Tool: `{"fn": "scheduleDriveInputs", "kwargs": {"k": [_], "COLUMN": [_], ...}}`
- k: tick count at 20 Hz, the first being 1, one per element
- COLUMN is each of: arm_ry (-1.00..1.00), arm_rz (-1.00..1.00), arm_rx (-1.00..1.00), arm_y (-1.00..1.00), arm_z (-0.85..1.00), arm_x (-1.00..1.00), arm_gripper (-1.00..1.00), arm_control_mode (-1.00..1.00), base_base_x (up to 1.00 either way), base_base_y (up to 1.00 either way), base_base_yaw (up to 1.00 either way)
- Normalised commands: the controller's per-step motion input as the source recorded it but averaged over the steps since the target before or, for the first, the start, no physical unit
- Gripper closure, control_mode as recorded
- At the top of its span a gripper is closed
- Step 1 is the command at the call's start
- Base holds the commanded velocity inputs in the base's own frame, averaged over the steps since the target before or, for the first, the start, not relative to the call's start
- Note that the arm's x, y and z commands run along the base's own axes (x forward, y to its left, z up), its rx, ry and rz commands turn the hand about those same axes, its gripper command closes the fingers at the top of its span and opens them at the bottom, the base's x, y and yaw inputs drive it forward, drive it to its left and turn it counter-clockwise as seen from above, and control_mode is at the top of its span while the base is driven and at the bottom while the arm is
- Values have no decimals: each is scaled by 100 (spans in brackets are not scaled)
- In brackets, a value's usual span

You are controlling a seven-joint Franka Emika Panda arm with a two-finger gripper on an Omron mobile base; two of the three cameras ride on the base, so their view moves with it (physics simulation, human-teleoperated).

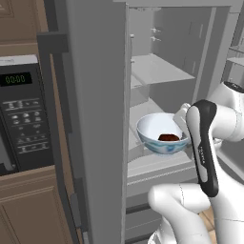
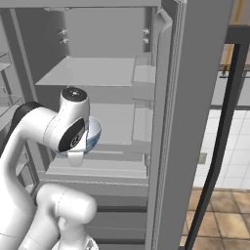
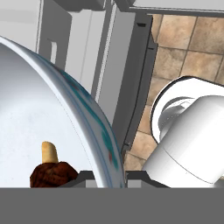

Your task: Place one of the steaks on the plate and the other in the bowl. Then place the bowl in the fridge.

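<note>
The two-finger gripper is clamped on the rim of the round deep bowl, white inside and light blue-grey outside with teal markings; one dark fingertip sits inside the wall, the other outside. The bowl is held clear of any surface, in front of the open compartment of the tall grey stainless fridge. The dark reddish-brown steak lies on the bowl's bottom, its small tan bone sticking out. Beyond the bowl are the fridge's grey shelves. The fridge door stands open at the left. Further left, a black microwave panel reads 00:00, framed by brown wooden cabinets.
</note>
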Motion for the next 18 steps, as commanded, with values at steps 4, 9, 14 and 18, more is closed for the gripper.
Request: {"fn": "scheduleDriveInputs", "kwargs": {"k": [4, 9, 14, 18], "arm_ry": [0, -23, -19, 2], "arm_rz": [0, 0, 0, -5], "arm_rx": [0, 0, 1, 0], "arm_y": [0, 2, 9, 4], "arm_z": [0, -28, -31, -10], "arm_x": [0, 28, 70, 89], "arm_gripper": [100, 100, 100, 100], "arm_control_mode": [100, -100, -100, -100], "base_base_x": [0, 2, 0, 0], "base_base_y": [0, 0, 0, 0], "base_base_yaw": [0, 0, 0, 0]}}
